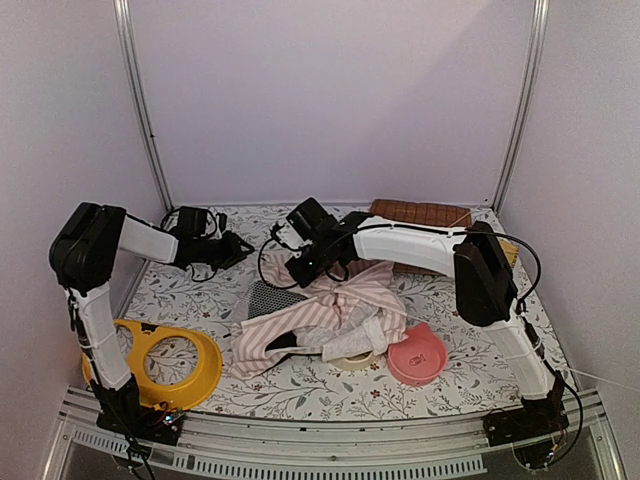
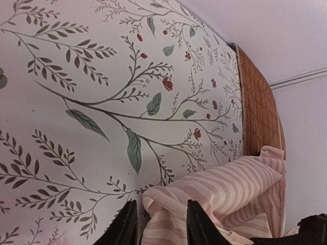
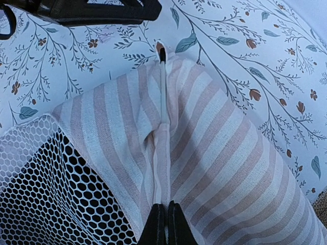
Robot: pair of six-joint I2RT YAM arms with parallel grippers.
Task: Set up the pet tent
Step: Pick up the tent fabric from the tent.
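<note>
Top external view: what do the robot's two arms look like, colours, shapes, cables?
The left arm and right arm match: smooth white links joined by bulky black joint housings, black at the wrist ends. Thin black cables loop beside the right arm's wrist and elbow. The jaws are black and tapered. No markings show.

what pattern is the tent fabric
Pink-and-white stripes on the fabric pet tent, clearest in the right wrist view.

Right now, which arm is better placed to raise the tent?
Right: the right gripper pinches the tent at its pole sleeve; the left gripper is open beside the fabric, holding nothing.
</note>
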